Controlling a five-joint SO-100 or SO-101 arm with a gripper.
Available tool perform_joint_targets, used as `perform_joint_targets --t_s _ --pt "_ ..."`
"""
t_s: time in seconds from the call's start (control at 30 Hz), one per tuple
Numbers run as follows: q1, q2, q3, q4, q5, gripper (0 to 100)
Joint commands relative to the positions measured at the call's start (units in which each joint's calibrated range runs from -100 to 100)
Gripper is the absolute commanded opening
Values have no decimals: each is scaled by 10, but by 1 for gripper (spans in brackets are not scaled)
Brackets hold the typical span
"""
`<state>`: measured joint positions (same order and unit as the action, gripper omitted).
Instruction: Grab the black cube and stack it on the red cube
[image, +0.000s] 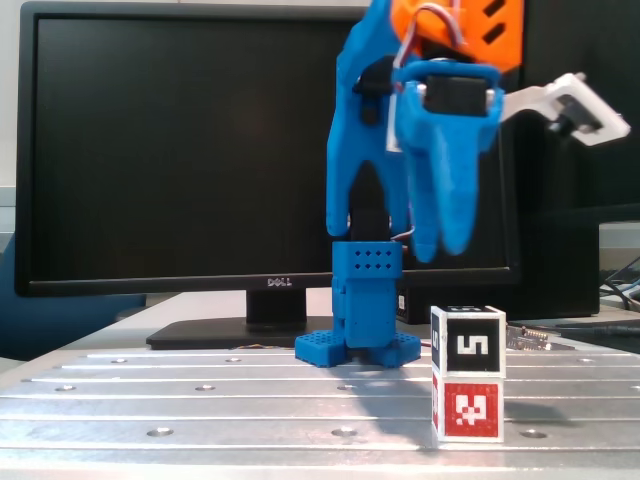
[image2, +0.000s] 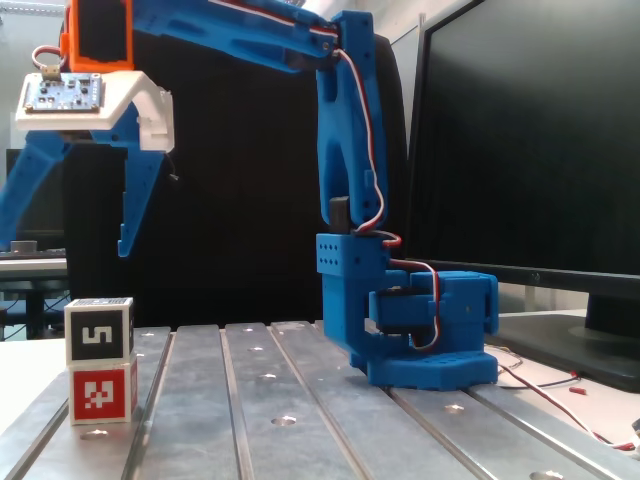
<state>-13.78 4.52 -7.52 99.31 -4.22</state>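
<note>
- Black cube sits stacked on red cube, on the surface.
- Tool hangs at its 12 o'clock, fingers apart, empty.

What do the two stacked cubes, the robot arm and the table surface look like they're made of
The black cube and red cube: likely plastic or printed card, matte faces with white edges. The arm: blue 3D-printed plastic, judging by its matte molded shells. The table: brushed metal, probably aluminium, with grooves and a dull sheen.
</note>
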Motion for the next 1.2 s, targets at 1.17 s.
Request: perform_joint_targets --t_s 1.17 --pt "137 -548 755 -491 52 1"
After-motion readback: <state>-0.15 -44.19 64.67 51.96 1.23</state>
